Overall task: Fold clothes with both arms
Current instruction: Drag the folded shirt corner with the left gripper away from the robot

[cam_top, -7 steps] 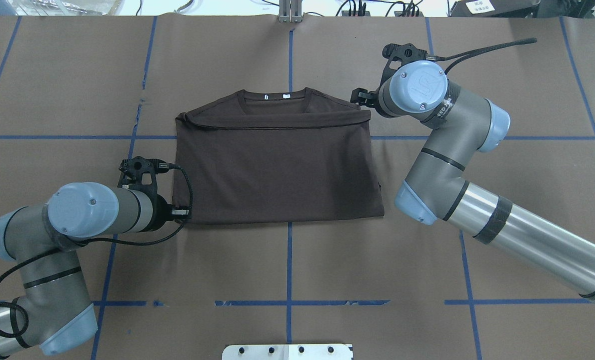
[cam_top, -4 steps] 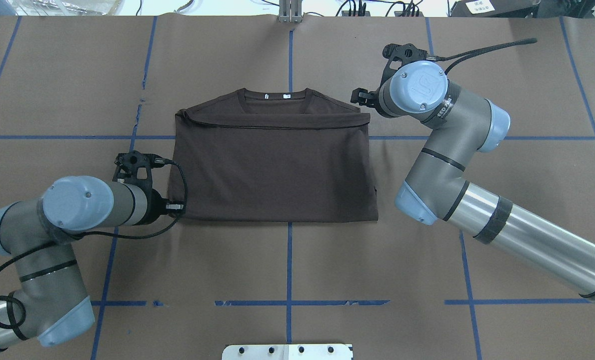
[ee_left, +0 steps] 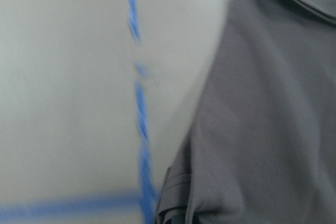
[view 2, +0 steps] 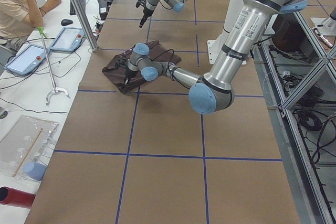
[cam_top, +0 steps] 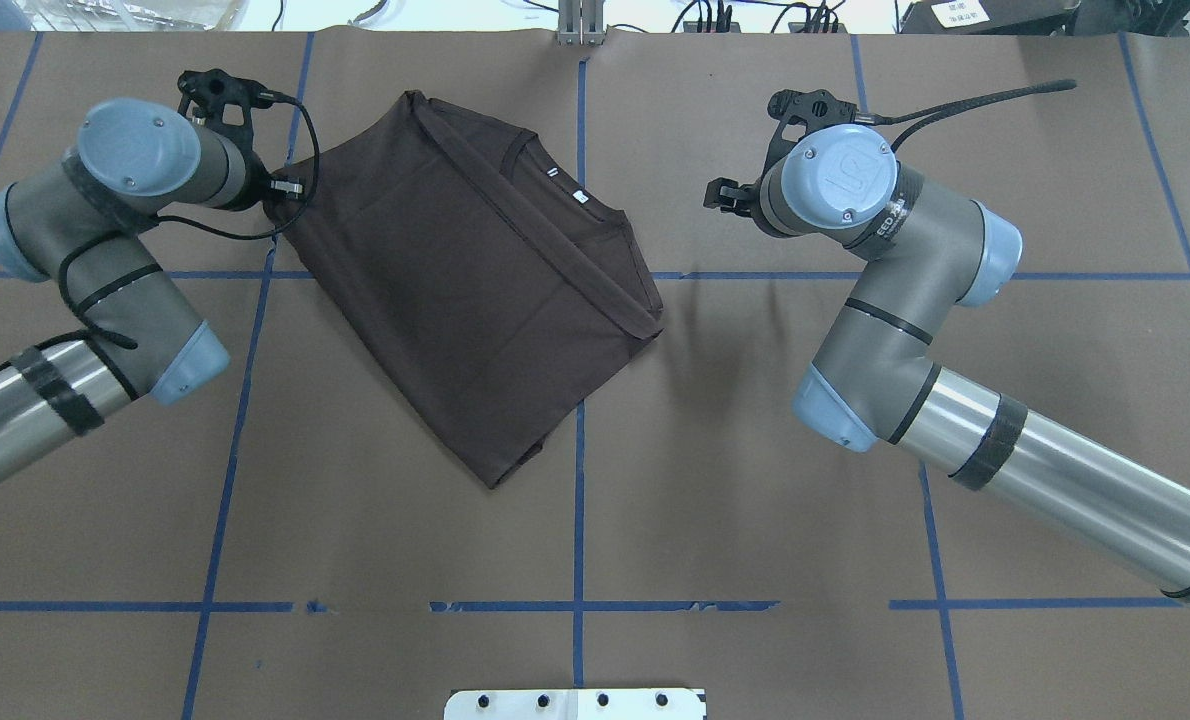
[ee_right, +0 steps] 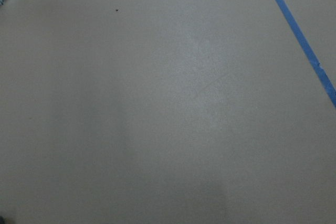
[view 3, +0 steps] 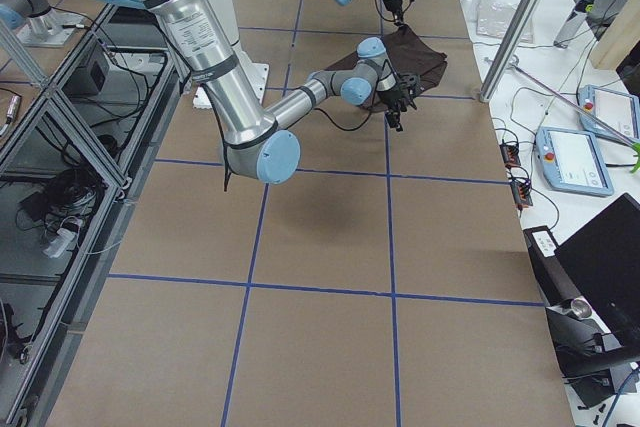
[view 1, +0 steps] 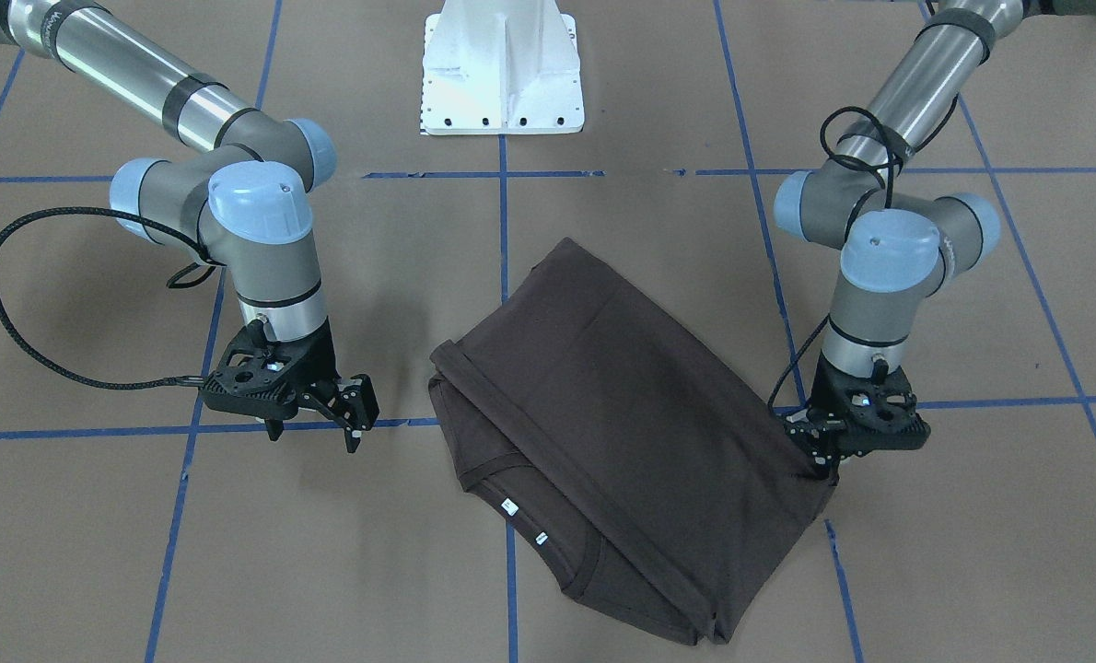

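Note:
The dark brown T-shirt lies folded and skewed diagonally on the table, its collar and white tag toward the far side. My left gripper is at the shirt's far-left corner, shut on the fabric. In the front-facing view this gripper pinches the corner down at the table. The left wrist view shows bunched cloth at its bottom edge. My right gripper hangs open over bare paper, apart from the shirt. From overhead the right gripper sits to the right of the collar.
Brown paper with blue tape lines covers the table. The white base plate stands at the robot's side. A black cable loops off the right wrist. In the left side view a person sits by tablets.
My left arm has swung from the near left to the far left, dragging the shirt's corner along. The shirt has turned from square to diagonal. The right arm has stayed put.

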Tool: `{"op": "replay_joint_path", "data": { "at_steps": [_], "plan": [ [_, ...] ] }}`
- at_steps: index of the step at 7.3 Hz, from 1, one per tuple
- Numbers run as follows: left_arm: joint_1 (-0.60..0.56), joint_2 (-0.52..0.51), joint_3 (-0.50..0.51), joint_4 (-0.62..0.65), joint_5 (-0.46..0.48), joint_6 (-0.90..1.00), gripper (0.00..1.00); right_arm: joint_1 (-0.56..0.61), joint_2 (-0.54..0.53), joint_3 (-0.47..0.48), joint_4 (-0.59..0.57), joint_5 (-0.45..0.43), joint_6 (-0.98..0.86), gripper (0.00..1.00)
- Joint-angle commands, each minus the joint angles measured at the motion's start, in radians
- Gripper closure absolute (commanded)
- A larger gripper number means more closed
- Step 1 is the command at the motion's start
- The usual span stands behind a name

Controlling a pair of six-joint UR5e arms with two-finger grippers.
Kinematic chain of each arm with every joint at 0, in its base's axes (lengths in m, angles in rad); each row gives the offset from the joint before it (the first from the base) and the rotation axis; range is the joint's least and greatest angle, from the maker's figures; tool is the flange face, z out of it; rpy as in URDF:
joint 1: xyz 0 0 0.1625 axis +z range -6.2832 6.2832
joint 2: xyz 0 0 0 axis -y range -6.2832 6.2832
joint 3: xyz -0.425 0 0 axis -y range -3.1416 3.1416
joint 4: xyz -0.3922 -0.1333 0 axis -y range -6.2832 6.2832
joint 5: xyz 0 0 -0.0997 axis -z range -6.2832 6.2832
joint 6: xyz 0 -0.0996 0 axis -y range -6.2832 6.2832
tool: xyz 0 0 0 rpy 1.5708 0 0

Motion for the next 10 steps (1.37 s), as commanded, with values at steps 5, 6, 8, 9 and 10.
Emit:
{"op": "replay_joint_path", "data": {
  "at_steps": [5,6,8,9,10],
  "plan": [
    [-0.095,-0.183,0.274,-0.158,-0.013,0.143,0.00,-0.017,0.044,0.003,-0.007,-0.002,0.012,0.00],
    [-0.103,-0.158,0.233,-0.158,-0.055,0.169,0.00,-0.032,0.102,-0.047,-0.007,-0.004,0.062,0.00],
    [-0.108,-0.114,0.168,-0.159,-0.077,0.169,0.00,-0.077,0.258,-0.220,-0.007,-0.068,0.173,0.10],
    [-0.108,-0.111,0.166,-0.159,-0.077,0.169,0.00,-0.098,0.295,-0.265,-0.007,-0.082,0.202,0.17],
    [-0.108,-0.109,0.166,-0.161,-0.077,0.169,0.00,-0.126,0.297,-0.275,-0.007,-0.114,0.202,0.20]
  ]
}}
